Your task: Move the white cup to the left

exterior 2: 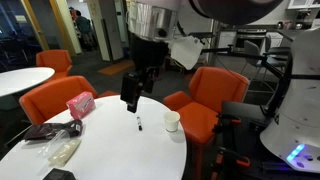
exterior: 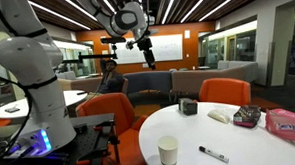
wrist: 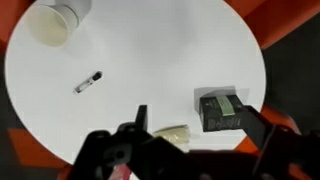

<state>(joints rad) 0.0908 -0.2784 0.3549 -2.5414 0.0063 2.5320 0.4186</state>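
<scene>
Where the round white table (exterior: 240, 146) curves to its edge, the white cup (exterior: 167, 150) stands upright with its mouth open, apart from every other item. In an exterior view the cup (exterior 2: 172, 121) sits near the rim on the side of an orange chair (exterior 2: 215, 95). In the wrist view the cup (wrist: 55, 20) appears in the upper left corner, partly cut by the frame.

A black marker (exterior: 213, 154) lies flat near the cup, not touching it. It is also visible in the wrist view (wrist: 88, 82).

Farther across the tabletop, a small dark box (wrist: 220, 108) rests just beside a cream wrapped item (wrist: 170, 135). A dark packet (exterior: 247, 115) and a pink packet (exterior: 287, 123) lie toward the far rim.

The gripper (exterior: 148, 58) hangs high above the table, well apart from the cup. In the wrist view the gripper (wrist: 195, 130) shows both fingers spread wide with nothing between them: it is released and empty.

The white robot arm (exterior: 32, 68) rises beside the table.
</scene>
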